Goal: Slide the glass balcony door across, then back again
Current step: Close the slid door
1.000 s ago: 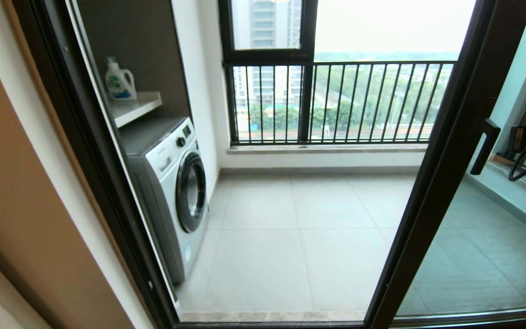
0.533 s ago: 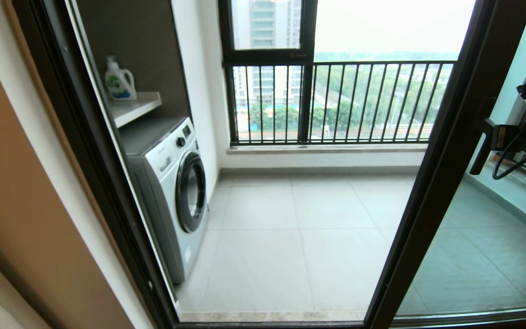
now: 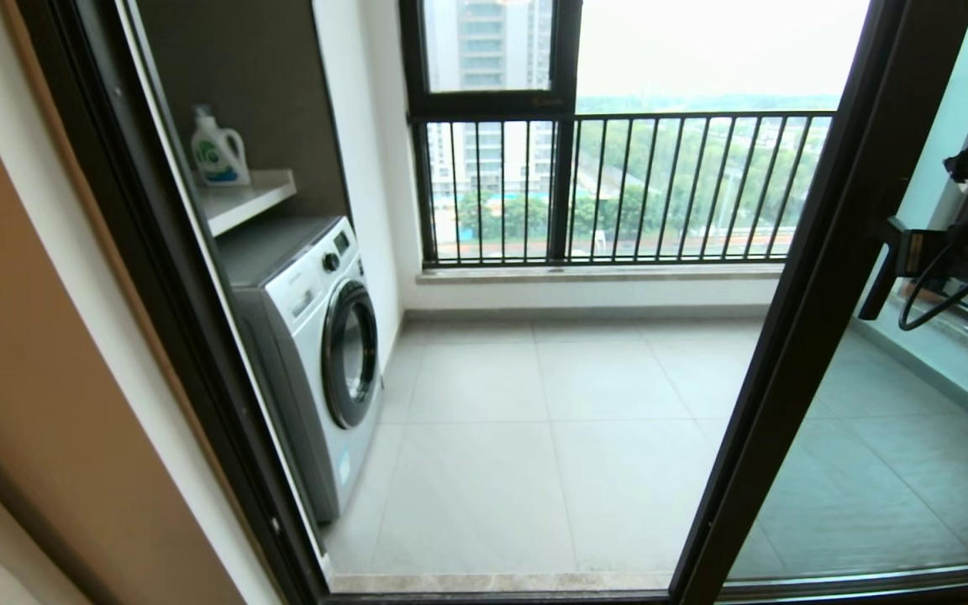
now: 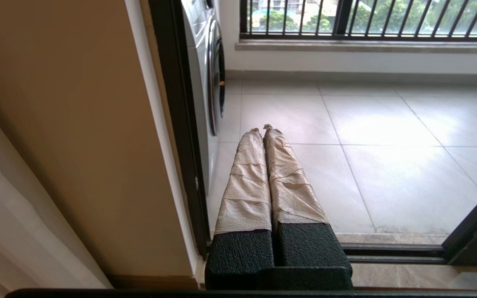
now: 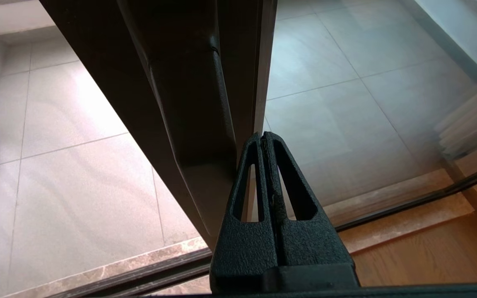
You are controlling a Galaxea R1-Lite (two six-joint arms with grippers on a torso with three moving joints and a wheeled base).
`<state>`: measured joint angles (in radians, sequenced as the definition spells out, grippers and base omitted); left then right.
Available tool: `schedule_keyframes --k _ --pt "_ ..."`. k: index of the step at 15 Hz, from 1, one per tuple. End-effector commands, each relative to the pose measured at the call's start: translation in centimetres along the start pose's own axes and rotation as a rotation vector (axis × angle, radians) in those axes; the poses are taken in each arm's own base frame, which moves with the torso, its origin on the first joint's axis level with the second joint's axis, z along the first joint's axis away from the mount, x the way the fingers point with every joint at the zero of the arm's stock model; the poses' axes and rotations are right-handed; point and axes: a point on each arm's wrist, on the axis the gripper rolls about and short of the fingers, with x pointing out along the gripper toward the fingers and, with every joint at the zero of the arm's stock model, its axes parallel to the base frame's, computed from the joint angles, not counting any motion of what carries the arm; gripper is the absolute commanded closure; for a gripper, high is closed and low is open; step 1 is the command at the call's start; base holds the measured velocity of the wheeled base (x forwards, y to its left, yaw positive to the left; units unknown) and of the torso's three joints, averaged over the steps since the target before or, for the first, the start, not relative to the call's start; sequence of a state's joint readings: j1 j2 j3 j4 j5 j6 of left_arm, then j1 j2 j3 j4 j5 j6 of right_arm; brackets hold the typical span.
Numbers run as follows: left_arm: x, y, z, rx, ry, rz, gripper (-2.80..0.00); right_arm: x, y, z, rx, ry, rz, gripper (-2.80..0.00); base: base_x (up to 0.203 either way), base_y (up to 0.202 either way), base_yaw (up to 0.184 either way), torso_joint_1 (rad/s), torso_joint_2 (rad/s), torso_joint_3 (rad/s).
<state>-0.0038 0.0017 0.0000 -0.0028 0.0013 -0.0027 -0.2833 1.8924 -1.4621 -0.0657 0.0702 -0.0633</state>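
The right pincer (image 5: 262,136) has its two fingers pressed together with nothing between them; their tips sit in the gap behind the black bar handle (image 5: 189,91), beside the dark frame — a hook or push, not a grasp. In the head view the right arm comes in from the right edge and meets the handle (image 3: 881,269) partway up the stile.

The glass balcony door (image 3: 828,336) stands on the right of the opening, its frame edge running steeply from top right to the floor track, so most of the doorway lies open onto the balcony floor (image 3: 551,437). I judge the panel heavy and stiff, rolling on its track — it should answer a steady sideways push on the handle or stile. The glass itself is slick and breakable, a poor place to press.

The left pincer (image 4: 262,130), its taped fingers likewise closed on nothing, hangs low by the left jamb, idle.

Count: one sliding door, one handle, one washing machine (image 3: 316,344), one detergent bottle (image 3: 219,149) on one shelf, one railed window (image 3: 618,185) beyond.
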Motion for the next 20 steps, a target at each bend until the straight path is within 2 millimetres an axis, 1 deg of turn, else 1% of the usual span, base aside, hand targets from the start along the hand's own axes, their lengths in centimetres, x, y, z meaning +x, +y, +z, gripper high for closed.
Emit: schedule_keyframes --k 1,13,17,20 --pt "0.0 0.0 0.0 0.000 0.000 0.000 0.00 -0.2 0.7 0.2 -0.008 -0.007 0.024 0.00 0.000 0.000 0.000 0.000 0.00 0.000" --pt "0.0 0.0 0.0 0.000 0.000 0.001 0.00 -0.2 2.2 0.1 -0.022 -0.003 0.057 0.00 0.000 0.000 0.000 0.000 0.00 0.000" --pt "0.0 0.0 0.0 0.000 0.000 0.000 0.00 -1.1 2.8 0.0 -0.030 0.000 0.072 0.00 0.000 0.000 0.000 0.000 0.00 0.000" --pt "0.0 0.0 0.0 0.000 0.000 0.001 0.00 -1.4 3.4 0.0 -0.036 -0.006 0.087 0.00 0.000 0.000 0.000 0.000 0.00 0.000"
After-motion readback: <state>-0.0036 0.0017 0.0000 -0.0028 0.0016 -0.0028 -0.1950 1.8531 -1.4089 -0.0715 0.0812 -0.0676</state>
